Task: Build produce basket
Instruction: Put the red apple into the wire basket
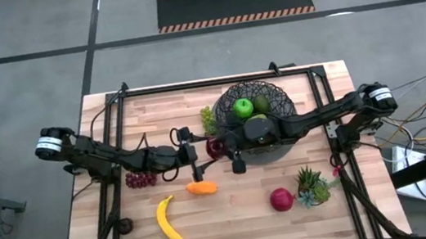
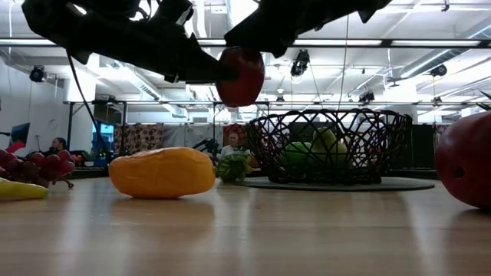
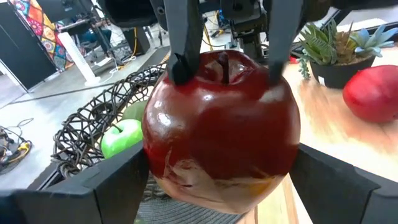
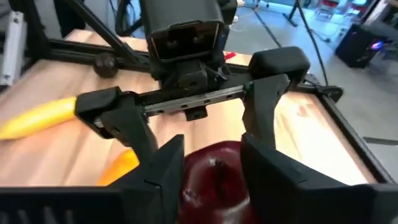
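We see a glossy dark red toy apple (image 3: 221, 127) held in mid-air near the centre of the high view, just left of the round black woven-wire basket (image 1: 269, 95) that sits in the upper middle of the light wooden tabletop (image 1: 234, 216).

Our left gripper (image 1: 205, 155) reaches in from the frame's left, and its fingers (image 3: 109, 186) press on the apple's two sides. Our right gripper (image 1: 234, 151) comes across the basket from the right, and its fingers (image 3: 181, 43) close narrowly on the top of the same apple beside the stem. In the low view the apple hangs well above the tabletop, left of the basket.

Inside the basket lie a bright green apple (image 1: 243, 108) and a duller green pear (image 1: 260, 102). A bunch of green grapes (image 1: 208, 118) rests just beside the basket's left rim.

On the tabletop, at the centre left, a bunch of purple grapes (image 1: 140, 179) lies under the left arm. An orange piece of toy fruit (image 1: 201, 188) sits below the two grippers, and a yellow banana (image 1: 169, 222) lies in the lower left. A second red apple (image 1: 281, 200) stands in the lower right, just beside a small spiky green potted plant (image 1: 312, 186).
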Controlling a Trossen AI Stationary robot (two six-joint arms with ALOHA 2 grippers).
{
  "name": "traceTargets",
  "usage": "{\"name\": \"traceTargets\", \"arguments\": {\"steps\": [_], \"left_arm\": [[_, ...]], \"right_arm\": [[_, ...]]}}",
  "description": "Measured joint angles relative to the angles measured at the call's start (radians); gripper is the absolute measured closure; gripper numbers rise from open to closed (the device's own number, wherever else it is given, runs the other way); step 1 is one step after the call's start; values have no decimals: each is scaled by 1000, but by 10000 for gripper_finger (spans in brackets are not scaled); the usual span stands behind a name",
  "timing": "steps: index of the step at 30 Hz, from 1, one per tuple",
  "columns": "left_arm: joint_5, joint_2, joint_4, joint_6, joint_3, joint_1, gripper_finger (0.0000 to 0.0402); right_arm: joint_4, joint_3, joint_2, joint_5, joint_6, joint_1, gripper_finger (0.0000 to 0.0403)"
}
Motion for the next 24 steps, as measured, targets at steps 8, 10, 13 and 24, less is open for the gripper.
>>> {"name": "traceTargets", "arguments": {"steps": [8,10,13,24], "left_arm": [[5,-1,17,-17,2,0,68],[6,-1,18,-17,2,0,68],[5,-1,23,-17,2,0,68],[7,-3,23,-17,2,0,68]], "right_arm": [[-41,28,13,59,-66,1,381],[-44,28,12,58,-67,1,388],[-44,27,12,59,-64,1,392],[-44,26,12,55,-58,1,393]]}}
